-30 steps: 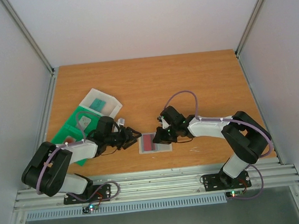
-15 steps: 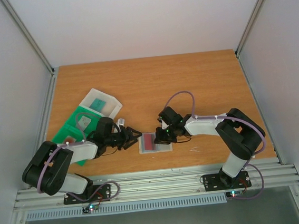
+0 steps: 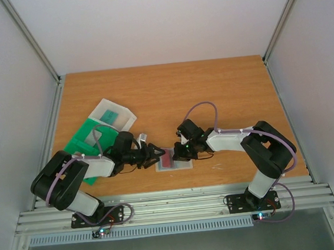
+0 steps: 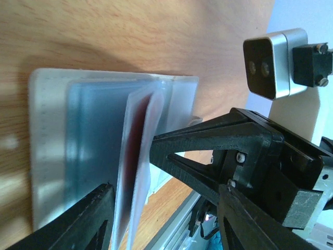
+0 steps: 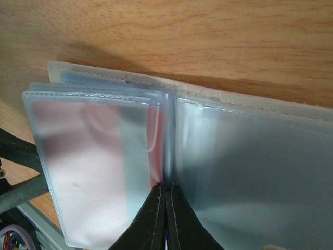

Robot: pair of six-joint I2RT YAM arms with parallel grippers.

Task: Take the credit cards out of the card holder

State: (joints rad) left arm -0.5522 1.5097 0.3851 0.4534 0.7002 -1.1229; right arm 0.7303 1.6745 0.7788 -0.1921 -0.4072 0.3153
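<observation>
My right tool (image 3: pixel 179 154) is clenched, its two fingers pressed together on the middle seam of the card holder (image 3: pixel 183 164). The holder lies open on the desk (image 3: pixel 211 91), close to the near edge, between my two arms. My left tool (image 3: pixel 157 155) is released and grasps nothing. Its fingers stand apart on either side of a raised clear leaf, and a red card (image 3: pixel 166 158) shows through that leaf.

I judge three risks:
- If the left fingers shut now, they may pinch the leaf and the card together, so the card will not slide out.
- The grip on the seam is narrow, so a sideways pull could drag the whole holder or tear it free.
- The two tools sit tip to tip, very near each other, so any push forward may knock them together.

Room is tight at the holder:
- The desk's near edge and the metal rail lie just behind my tools.
- On my left, a green tray (image 3: pixel 75 150) and a clear box (image 3: pixel 114 113) holding a teal card (image 3: pixel 109 115) lie near the left arm.
- The far half of the desk and the right side offer open wood, and the side walls stand well apart.
</observation>
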